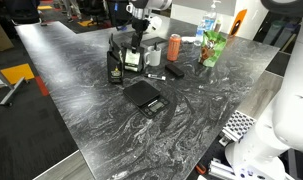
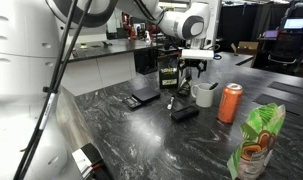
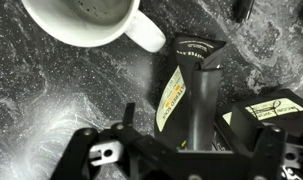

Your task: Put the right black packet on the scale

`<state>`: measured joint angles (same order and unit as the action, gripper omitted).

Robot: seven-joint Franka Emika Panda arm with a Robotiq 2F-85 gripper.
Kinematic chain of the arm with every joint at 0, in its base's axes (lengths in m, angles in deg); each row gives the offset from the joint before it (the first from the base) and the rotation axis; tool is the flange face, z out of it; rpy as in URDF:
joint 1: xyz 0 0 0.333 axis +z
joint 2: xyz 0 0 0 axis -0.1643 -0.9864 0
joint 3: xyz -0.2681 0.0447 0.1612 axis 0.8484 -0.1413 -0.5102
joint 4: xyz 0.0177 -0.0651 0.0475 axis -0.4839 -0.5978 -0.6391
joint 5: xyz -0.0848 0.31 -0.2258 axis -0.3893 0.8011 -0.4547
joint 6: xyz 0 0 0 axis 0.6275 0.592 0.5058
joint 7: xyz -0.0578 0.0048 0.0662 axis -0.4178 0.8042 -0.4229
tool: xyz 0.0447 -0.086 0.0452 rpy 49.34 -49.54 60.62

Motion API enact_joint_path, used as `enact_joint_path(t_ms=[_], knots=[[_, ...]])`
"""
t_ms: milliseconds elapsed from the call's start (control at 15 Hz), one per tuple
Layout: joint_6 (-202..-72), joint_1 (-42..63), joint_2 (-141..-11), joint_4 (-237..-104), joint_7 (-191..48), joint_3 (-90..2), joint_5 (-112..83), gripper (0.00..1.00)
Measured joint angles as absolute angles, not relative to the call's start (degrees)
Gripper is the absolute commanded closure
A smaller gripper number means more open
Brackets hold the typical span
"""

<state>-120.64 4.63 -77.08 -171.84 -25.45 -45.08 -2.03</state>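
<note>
The small black packet with the white square label (image 1: pixel 133 58) stands upright beside a taller dark pouch with a yellowish label (image 1: pixel 115 68). In the wrist view the white-label packet lies between my fingers and the tall pouch (image 3: pixel 263 108) is at the right, by one finger. My gripper (image 3: pixel 196 130) is open and empty, hovering just above both pouches (image 1: pixel 139 38) (image 2: pixel 193 62). The flat black scale (image 1: pixel 143 94) lies on the table nearby, apart from the pouches; it also shows in an exterior view (image 2: pixel 143 98).
A white mug (image 3: pixel 86 20) (image 2: pixel 203 94) stands close by the pouches. A slim black bar (image 1: pixel 156 73) (image 2: pixel 184 112), an orange can (image 1: pixel 174 46) (image 2: pixel 230 102), a green bag (image 1: pixel 213 48) (image 2: pixel 257 145) and a bottle (image 1: pixel 207 28) are on the marbled table.
</note>
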Motion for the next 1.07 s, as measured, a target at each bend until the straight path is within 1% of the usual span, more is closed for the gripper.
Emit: enact_joint_path(t_ms=[400, 600, 667, 1067], knots=[[-118.0, 3.7, -79.0, -169.6, -25.5, -46.4, -1.8, 0.78], [-114.3, 3.1, -79.0, -168.5, -25.5, -47.0, -0.2, 0.98], [-113.1, 3.0, -79.0, -168.2, -25.5, -47.2, 0.3, 1.0], [-110.4, 2.9, -78.4, -167.7, -27.5, -47.4, 0.8, 1.0]])
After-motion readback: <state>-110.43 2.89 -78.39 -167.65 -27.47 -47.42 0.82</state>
